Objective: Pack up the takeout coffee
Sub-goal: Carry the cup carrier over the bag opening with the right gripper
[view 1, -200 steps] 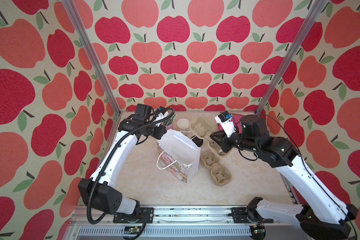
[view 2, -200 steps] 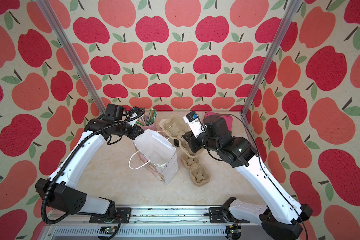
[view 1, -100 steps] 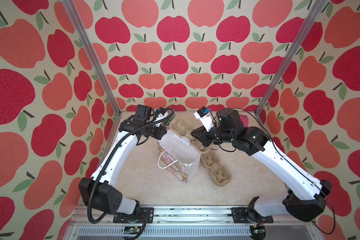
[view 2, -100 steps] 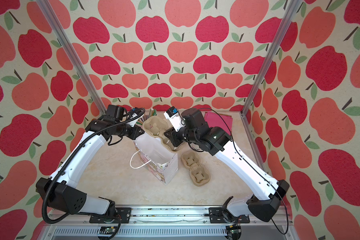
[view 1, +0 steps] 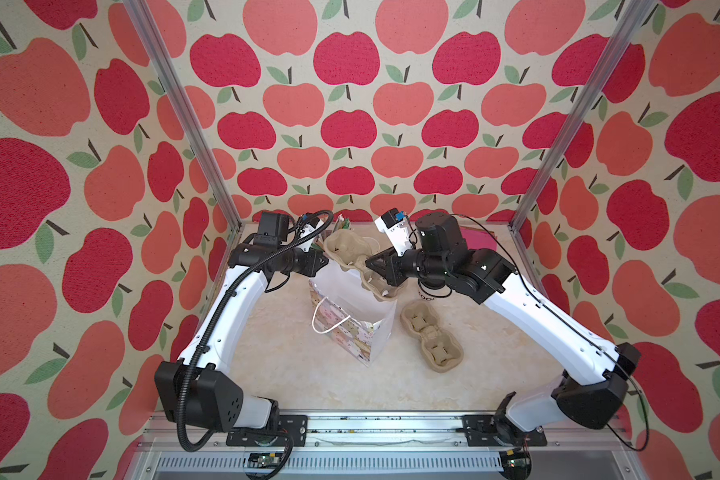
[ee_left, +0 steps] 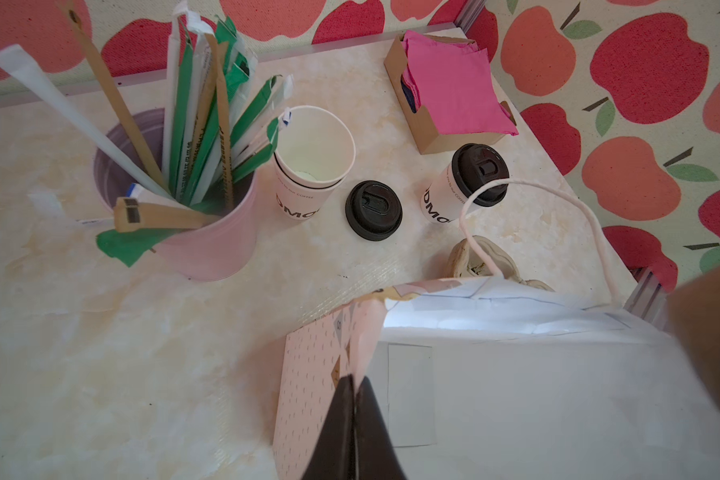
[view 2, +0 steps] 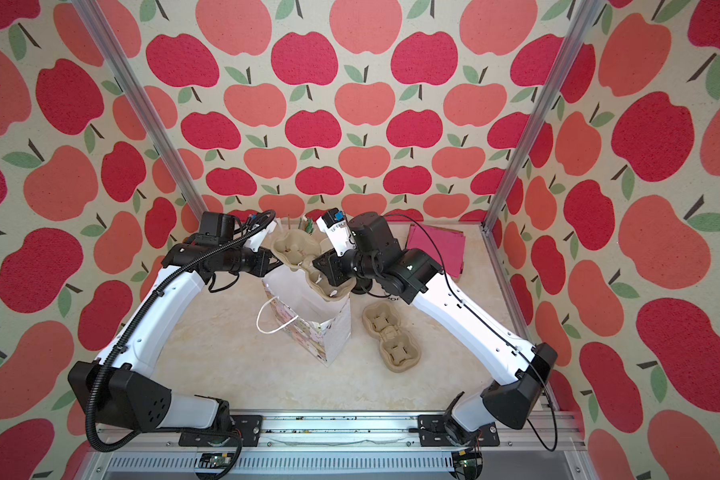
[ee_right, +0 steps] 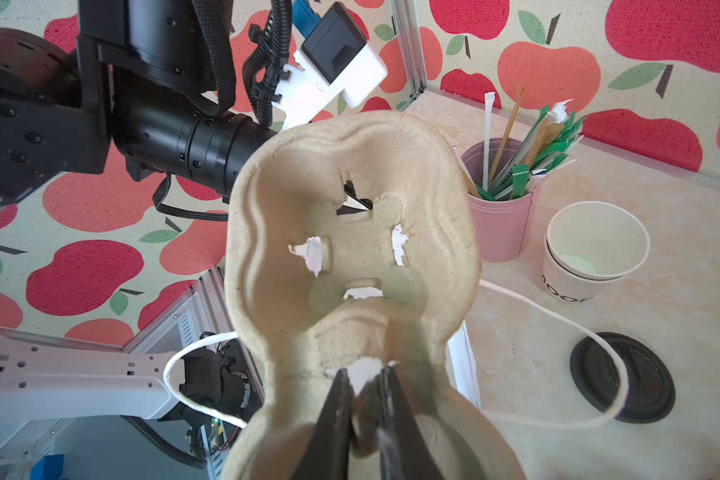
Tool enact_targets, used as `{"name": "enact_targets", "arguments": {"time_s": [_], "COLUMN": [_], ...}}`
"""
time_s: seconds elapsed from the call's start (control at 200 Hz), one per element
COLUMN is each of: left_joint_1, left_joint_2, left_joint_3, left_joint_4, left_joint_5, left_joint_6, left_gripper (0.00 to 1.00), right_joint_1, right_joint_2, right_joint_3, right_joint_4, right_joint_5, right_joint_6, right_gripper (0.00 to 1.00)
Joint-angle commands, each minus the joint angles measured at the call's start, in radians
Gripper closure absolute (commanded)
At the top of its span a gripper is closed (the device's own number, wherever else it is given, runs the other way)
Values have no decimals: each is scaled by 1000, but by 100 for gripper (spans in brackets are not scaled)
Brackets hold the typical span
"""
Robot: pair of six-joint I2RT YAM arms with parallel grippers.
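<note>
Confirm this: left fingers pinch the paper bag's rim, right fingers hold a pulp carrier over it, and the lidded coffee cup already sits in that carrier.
Wrong on one point: the left wrist view shows the lidded coffee cup on the table beside the napkin box, not in the carrier. Left fingers do pinch the paper bag; right fingers hold the carrier.

This is a robot test cell dressed up as a coffee counter. Apple-print cloth walls [view 1: 350, 124] hang on bare aluminium posts [view 1: 175, 104]. Two arms [view 1: 225, 316] are bolted to a rail [view 1: 383, 424] along the front of a marble-look table [view 1: 300, 374]. The props are café stock: a lidded cup [ee_left: 466, 183], a spare lid [ee_left: 373, 210], stacked cups [ee_left: 312, 166], straws [ee_left: 192, 124], napkins [ee_left: 454, 83], a carrier [ee_right: 350, 187] and a bag [view 1: 350, 303].
</note>
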Motion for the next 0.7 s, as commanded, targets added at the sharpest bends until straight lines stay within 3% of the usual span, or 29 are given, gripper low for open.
{"name": "enact_targets", "arguments": {"time_s": [0.0, 0.695], "left_joint_1": [11, 37], "left_joint_2": [-24, -40], "left_joint_3": [-18, -62], "left_joint_4": [37, 85], "left_joint_5": [49, 81], "left_joint_6": [-19, -47], "left_gripper": [93, 93], "right_joint_1": [7, 45], "right_joint_2": [19, 100], "right_joint_3": [34, -27], "right_joint_4": [50, 141], "right_joint_5": [-32, -40], "right_joint_6": [53, 115], "right_gripper": [85, 85]}}
